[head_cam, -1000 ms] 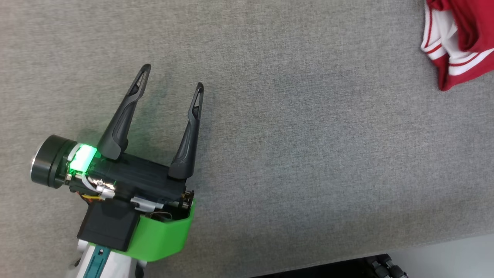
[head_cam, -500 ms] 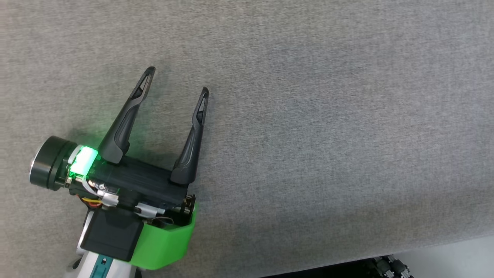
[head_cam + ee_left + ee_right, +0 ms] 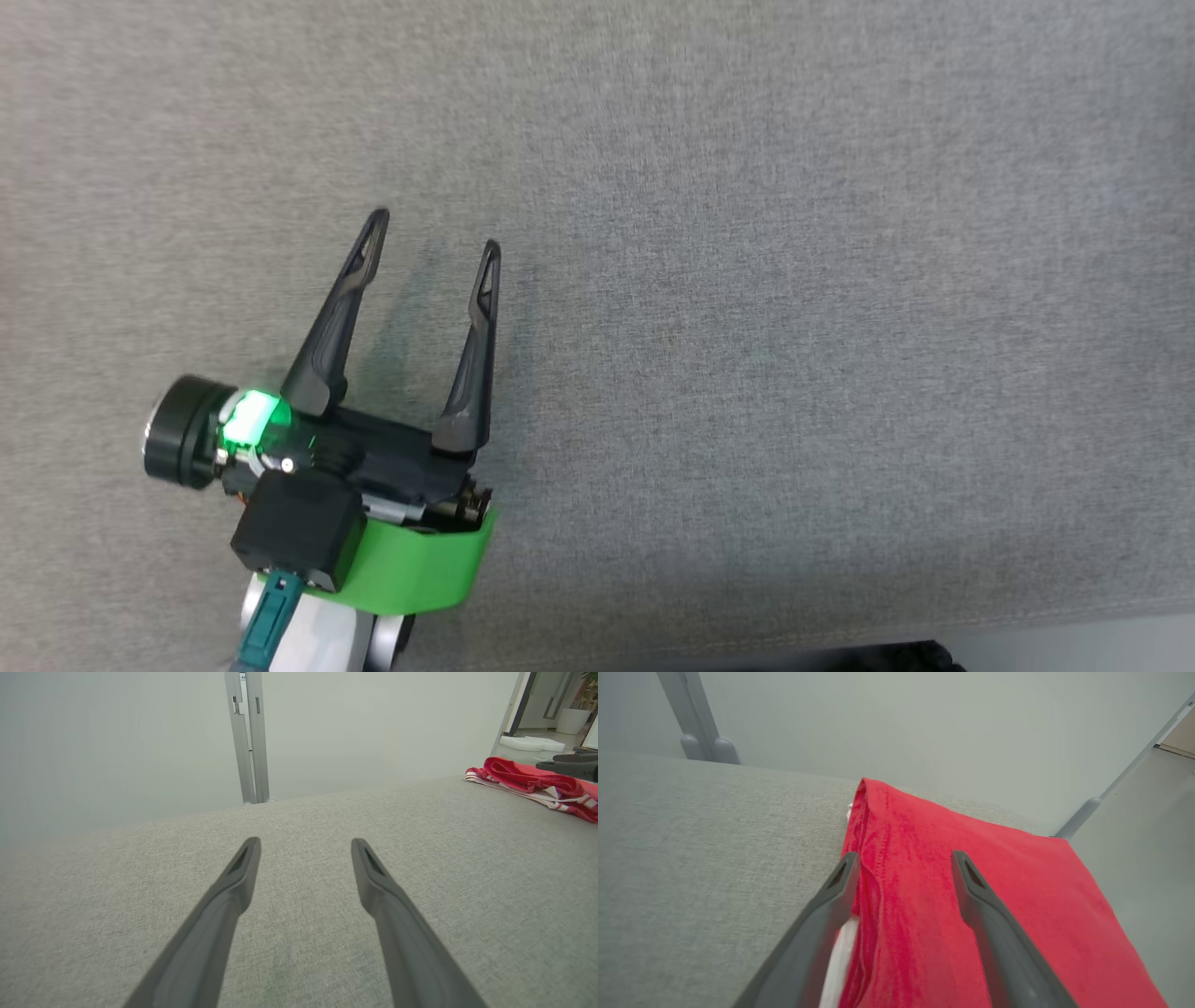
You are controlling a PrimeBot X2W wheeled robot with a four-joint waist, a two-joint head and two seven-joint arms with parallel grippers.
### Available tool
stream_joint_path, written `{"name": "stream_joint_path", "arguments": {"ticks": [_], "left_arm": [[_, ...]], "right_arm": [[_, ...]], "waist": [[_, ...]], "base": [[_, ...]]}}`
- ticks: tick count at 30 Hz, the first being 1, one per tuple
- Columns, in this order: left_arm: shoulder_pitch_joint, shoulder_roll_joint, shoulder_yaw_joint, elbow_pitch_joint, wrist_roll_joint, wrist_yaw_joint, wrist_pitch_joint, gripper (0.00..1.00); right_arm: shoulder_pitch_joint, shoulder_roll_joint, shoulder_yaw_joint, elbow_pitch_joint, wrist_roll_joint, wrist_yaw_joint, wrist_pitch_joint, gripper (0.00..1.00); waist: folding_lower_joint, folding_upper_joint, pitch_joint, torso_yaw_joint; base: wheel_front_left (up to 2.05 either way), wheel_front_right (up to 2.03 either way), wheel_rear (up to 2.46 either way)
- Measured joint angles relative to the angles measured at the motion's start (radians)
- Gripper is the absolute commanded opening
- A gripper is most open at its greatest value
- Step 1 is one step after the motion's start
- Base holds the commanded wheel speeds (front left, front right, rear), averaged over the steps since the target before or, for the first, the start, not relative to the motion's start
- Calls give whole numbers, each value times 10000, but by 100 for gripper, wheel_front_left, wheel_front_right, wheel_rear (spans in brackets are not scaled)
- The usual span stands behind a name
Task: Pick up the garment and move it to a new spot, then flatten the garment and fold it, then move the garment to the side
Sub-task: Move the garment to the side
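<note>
**Head view.** The left claw (image 3: pixel 435 231) sits at the lower left over the grey fabric surface (image 3: pixel 794 280). Its two fingers stand wide apart with nothing between them.

**Left wrist view.** The same fingers are spread over bare surface. The garment (image 3: pixel 523 777) lies well apart from them, at the far right, close to the surface's edge. It forms a low red stack with white striped trim (image 3: pixel 553 794).

**Right wrist view.** The right claw (image 3: pixel 904 856) hovers directly over the garment (image 3: pixel 1017 896). Its fingers are wide and grip nothing. The garment lies flat in folded layers, with the fold line (image 3: pixel 861 826) along its left side. Its long axis runs roughly along the fingers, from the camera towards the far edge of the surface.

**Handling.** The garment is judged to be light, soft cloth with no stiffness, so it will sag and may unfold when lifted. Take hold at the folded edge, pinching all layers together. A grip on the top layer alone would probably peel the stack open. The cloth should slide easily on the surface.
</note>
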State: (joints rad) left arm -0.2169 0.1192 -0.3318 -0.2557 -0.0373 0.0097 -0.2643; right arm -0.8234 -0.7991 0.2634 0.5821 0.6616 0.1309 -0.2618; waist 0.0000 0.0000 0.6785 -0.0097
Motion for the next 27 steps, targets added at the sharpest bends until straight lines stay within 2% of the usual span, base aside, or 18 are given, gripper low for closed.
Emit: {"name": "stream_joint_path", "arguments": {"ticks": [4,10,14,21,27], "left_arm": [[637,-192,328,518,-376,98,0,100],[1479,-502,1001,1356,-1035,82,2,100],[1992,-589,1375,2069,-1346,-88,0,100],[2661,-671,1822,2706,-1375,-316,2,100],[3121,-679,1996,2671,-1417,-313,2,100]], "right_arm": [[1398,1835,-621,-849,-1032,2,0,100],[3489,3793,-1315,-2222,-2941,0,-8,100],[4547,4982,-1402,-2771,-3603,0,-8,100],[6065,6241,-1626,-4132,-4412,0,-8,100],[7560,6755,-1822,-5020,-4667,-2,-10,100]], "waist": [[0,0,-873,148],[-1,0,-2282,300],[-1,0,-3239,369],[-1,0,-4769,415],[-1,0,-5867,447]], "base": [[0,0,0],[0,0,0],[0,0,0],[0,0,0],[0,0,0]]}}
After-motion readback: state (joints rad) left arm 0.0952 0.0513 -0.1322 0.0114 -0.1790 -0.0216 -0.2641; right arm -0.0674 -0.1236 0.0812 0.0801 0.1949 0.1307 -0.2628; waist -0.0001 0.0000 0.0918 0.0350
